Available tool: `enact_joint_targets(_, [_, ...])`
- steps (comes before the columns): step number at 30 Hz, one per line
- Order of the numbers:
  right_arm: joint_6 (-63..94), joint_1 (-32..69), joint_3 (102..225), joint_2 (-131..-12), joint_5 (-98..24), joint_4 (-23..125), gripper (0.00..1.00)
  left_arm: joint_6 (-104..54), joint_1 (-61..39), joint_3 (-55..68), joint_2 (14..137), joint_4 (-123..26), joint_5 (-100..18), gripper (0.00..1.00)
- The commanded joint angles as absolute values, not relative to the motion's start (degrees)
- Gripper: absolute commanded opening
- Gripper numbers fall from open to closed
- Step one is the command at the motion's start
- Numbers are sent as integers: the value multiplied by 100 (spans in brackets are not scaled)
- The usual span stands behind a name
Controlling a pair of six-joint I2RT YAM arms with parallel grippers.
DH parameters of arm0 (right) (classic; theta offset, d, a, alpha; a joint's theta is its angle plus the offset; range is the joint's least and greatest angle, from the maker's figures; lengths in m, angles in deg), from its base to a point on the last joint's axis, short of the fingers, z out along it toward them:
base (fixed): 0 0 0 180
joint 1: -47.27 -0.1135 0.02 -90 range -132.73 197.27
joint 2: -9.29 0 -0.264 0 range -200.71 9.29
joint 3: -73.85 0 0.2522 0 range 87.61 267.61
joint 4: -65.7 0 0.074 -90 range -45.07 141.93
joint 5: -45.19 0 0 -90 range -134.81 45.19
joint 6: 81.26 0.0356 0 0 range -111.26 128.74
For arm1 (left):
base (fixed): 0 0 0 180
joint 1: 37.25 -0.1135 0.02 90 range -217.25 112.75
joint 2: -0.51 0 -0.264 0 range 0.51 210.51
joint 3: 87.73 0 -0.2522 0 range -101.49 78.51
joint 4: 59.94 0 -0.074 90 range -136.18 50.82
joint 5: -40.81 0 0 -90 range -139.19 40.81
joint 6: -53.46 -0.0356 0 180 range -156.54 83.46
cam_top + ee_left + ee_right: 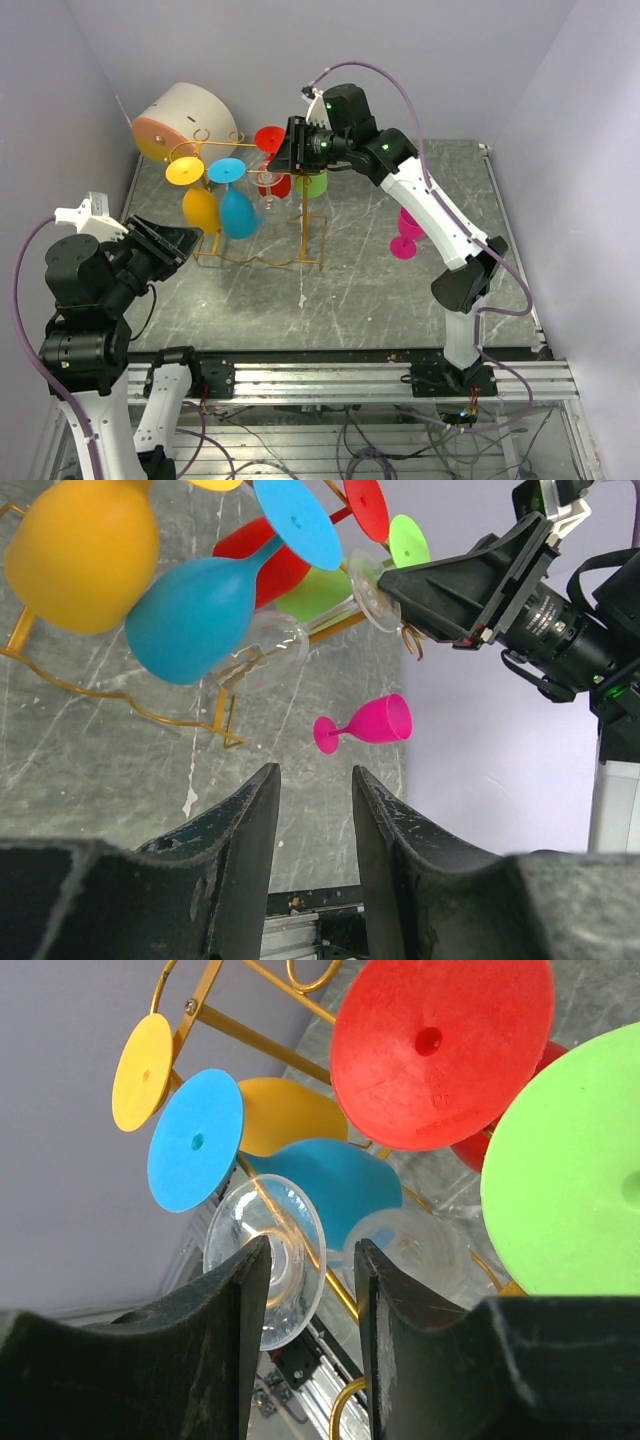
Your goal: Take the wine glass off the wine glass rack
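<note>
- Top view: shows the right arm rising from its base at the near right edge, elbow bent above the counter (380, 300), forearm running back and leftward, wrist level with the top rail of the wine glass rack (303, 230).
- Puts the right gripper (283, 155) at that rail, just beside the foot of the red glass (272, 140), tips at the foot of the clear wine glass (268, 185), which hangs bowl-down between the blue glass (237, 212) and the green glass (312, 183).
- Shows the left arm folded low at the near left, the left gripper (195, 240) aimed at the rack's near-left side, close to the yellow glass (200, 205) but apart from it.
- Takes in a pink glass (405, 238) lying on its side on the counter under the right forearm, and a white-and-orange drum (185, 118) behind the rack.
- Left wrist view: shows the left gripper's own fingers parted, nothing between them, only bare counter in the gap.
- Places the pink glass just beyond that gap and the clear wine glass higher up, tilted, bowl beside the blue bowl, foot at the very tip of the right gripper; cannot tell whether they touch.
- Right wrist view: shows the right gripper's fingers parted and clamped on nothing.
- Sets the clear foot just past the tips, partly hidden by the picture-left finger, a gold rail crossing it, and the clear bowl behind the other finger.
- Fills the upper right with the red and green feet, the left with the blue and yellow ones.
</note>
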State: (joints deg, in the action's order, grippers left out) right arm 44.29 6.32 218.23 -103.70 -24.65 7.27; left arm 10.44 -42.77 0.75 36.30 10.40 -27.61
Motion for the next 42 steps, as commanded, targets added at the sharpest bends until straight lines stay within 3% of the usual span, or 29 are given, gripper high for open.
enact_joint_targets(1, [4434, 588, 21734, -10242, -2326, 1063, 37, 1066, -4260, 216, 3557, 952, -2786, 46])
enact_joint_targets(8, [4491, 595, 21695, -10235, -2302, 1197, 13, 1026, -4261, 166, 3588, 1022, -2825, 46])
enact_joint_targets(18, [4689, 641, 21318, -9951, -2333, 1606, 0, 1052, -4260, 108, 3601, 1066, -2827, 45])
enact_joint_targets(33, [5999, 1019, 19804, -9161, -1452, 3490, 0, 1221, -4257, 134, 3544, 1019, -2753, 45])
enact_joint_targets(42, [6214, 1053, 19975, -9329, -1059, 3663, 0, 1277, -4261, 74, 3552, 998, -2734, 46])
